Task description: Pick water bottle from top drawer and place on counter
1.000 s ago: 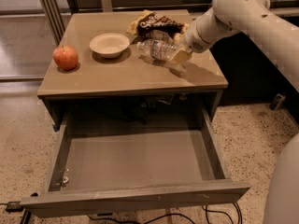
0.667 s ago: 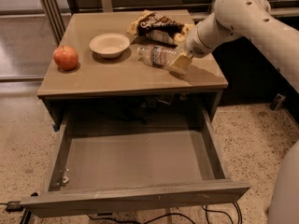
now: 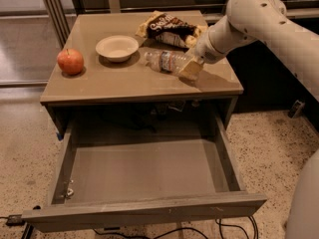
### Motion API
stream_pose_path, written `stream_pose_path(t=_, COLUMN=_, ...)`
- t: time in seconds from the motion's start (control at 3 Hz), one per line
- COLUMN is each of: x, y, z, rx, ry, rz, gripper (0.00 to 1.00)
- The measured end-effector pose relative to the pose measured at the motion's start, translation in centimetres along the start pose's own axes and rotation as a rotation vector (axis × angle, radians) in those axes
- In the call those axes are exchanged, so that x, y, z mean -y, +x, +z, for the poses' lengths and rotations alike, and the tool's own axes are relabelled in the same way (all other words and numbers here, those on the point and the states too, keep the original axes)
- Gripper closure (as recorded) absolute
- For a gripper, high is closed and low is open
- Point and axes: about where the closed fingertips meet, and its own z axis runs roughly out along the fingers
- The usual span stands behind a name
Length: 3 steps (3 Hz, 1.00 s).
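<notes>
The water bottle (image 3: 167, 61) lies on its side on the counter (image 3: 124, 81), white cap pointing left, to the right of the bowl. My gripper (image 3: 191, 66) is at the bottle's base end, low over the counter's right part, with one tan finger (image 3: 190, 69) in front of the bottle; it is opening to let go of the bottle. The top drawer (image 3: 144, 171) is pulled fully open below the counter, and its grey floor is bare apart from a small item at the front left corner.
A red apple (image 3: 70, 61) sits at the counter's left edge, a white bowl (image 3: 117, 47) in the middle, and a dark snack bag (image 3: 169, 28) at the back behind the bottle. The drawer's front panel (image 3: 149, 214) juts out over the speckled floor. Cables lie under it.
The bottle and gripper have come down slightly toward the counter, and the bottle now lies flat on it. The drawer and the other objects have not moved.
</notes>
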Motion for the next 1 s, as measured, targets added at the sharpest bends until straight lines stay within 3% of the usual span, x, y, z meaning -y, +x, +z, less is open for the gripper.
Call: stream_pose_path(t=1.0, x=-0.01, y=0.0, z=0.01, rx=0.0, ry=0.0, rz=0.0, gripper=0.12)
